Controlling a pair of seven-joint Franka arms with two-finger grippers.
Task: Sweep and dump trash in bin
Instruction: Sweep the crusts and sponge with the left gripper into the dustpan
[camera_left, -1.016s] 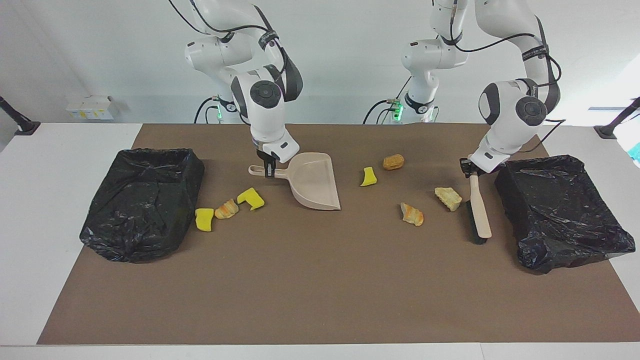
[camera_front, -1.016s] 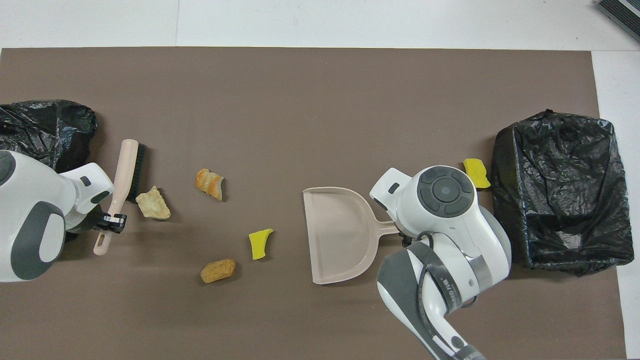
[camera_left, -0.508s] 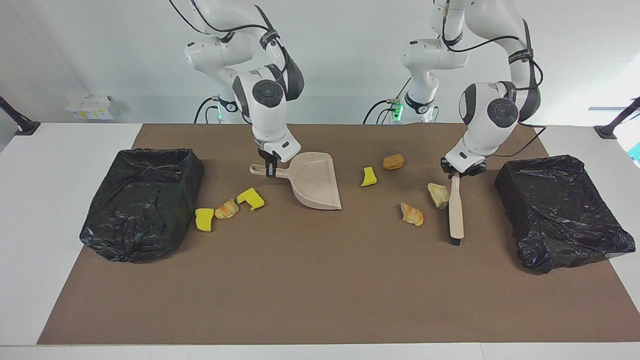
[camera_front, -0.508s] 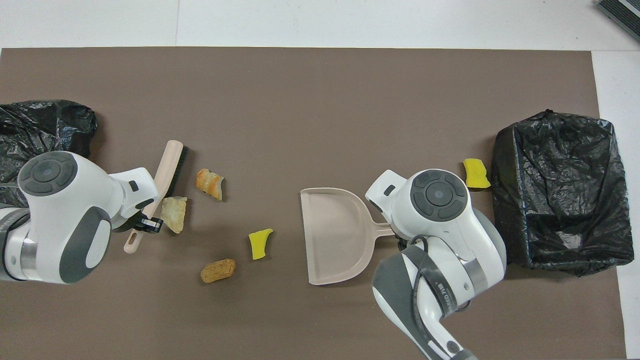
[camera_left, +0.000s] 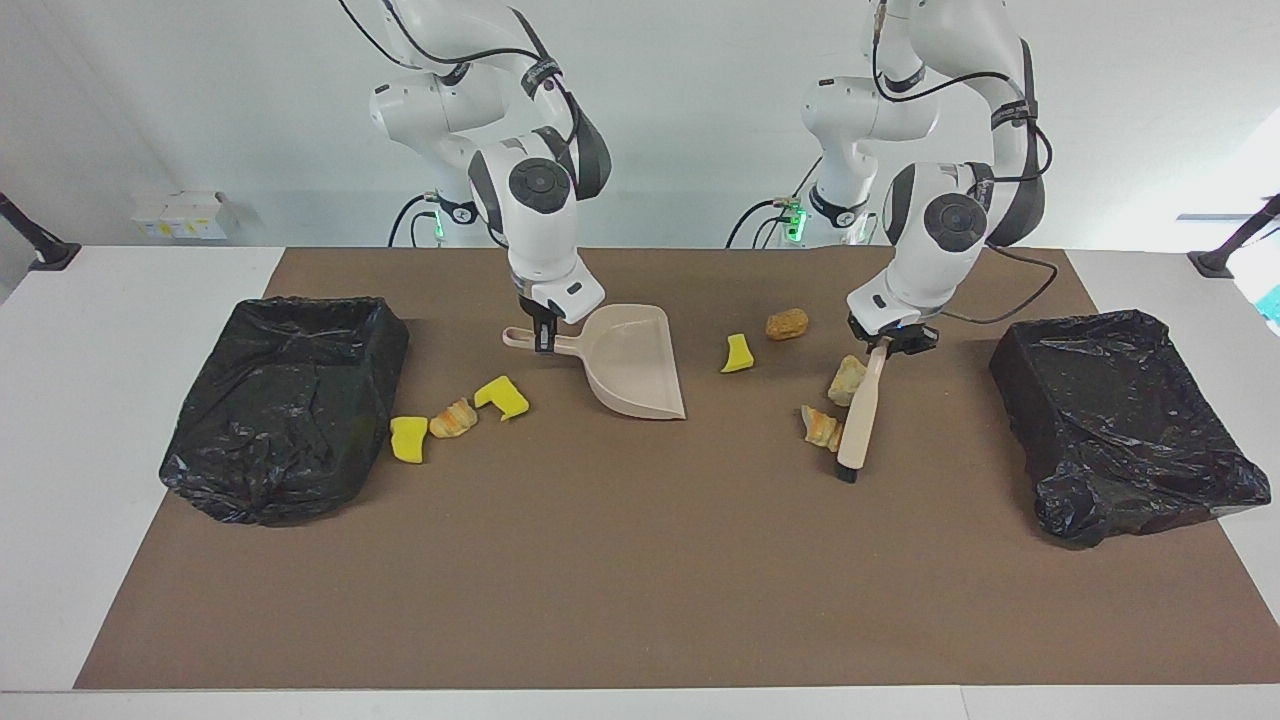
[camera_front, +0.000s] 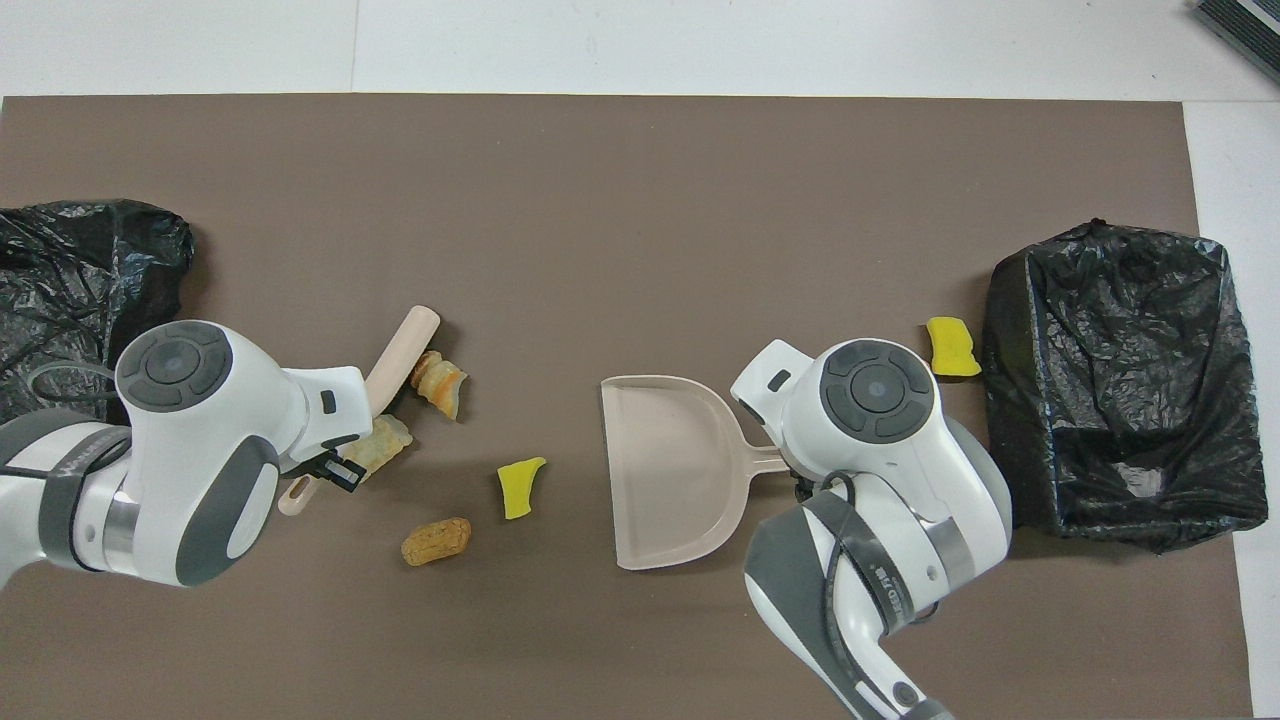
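Observation:
My left gripper (camera_left: 889, 343) (camera_front: 332, 470) is shut on the handle of a beige brush (camera_left: 858, 415) (camera_front: 402, 349), which slants down onto the brown mat. Its bristles press against a tan lump of trash (camera_left: 846, 380) (camera_front: 381, 444) and an orange striped lump (camera_left: 822, 427) (camera_front: 440, 378). A yellow chunk (camera_left: 739, 353) (camera_front: 520, 487) and a brown lump (camera_left: 787, 323) (camera_front: 436, 540) lie between the brush and the beige dustpan (camera_left: 635, 365) (camera_front: 670, 470). My right gripper (camera_left: 541, 338) is shut on the dustpan's handle. The pan's mouth faces the brush.
A black-bagged bin (camera_left: 285, 400) (camera_front: 1120, 380) stands at the right arm's end, with two yellow chunks (camera_left: 408, 439) (camera_left: 502, 397) and an orange lump (camera_left: 453, 418) beside it. A second bagged bin (camera_left: 1120, 420) (camera_front: 80, 270) stands at the left arm's end.
My left arm has swept the brush from beside its bin toward the table's middle, pushing the tan lump along until it met the orange striped lump. The dustpan has barely shifted.

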